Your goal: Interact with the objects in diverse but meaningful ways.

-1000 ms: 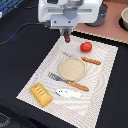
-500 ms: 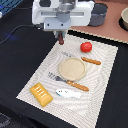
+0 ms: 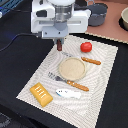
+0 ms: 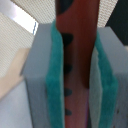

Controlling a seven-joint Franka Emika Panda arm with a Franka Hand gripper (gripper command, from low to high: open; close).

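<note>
My gripper [image 3: 59, 42] hangs over the far left corner of the striped placemat [image 3: 107, 70], shut on a dark brown sausage stick [image 3: 59, 47] that stands upright. In the wrist view the stick [image 4: 75, 55] is clamped between the teal pads [image 4: 54, 75]. On the mat lie a red tomato [image 3: 86, 47], a yellow-orange ridged bread slab [image 3: 41, 93] and a small white-and-blue piece [image 3: 68, 93].
A beige plate [image 3: 72, 68] sits mid-mat, with an orange stick [image 3: 91, 61] beyond it and an orange-handled fork [image 3: 76, 85] in front of it. A grey pot [image 3: 97, 14] and a bowl [image 3: 124, 19] stand on the brown surface behind.
The gripper, still holding the sausage stick, has shifted toward the exterior view's left and come lower over the mat's corner. Nothing on the mat has moved.
</note>
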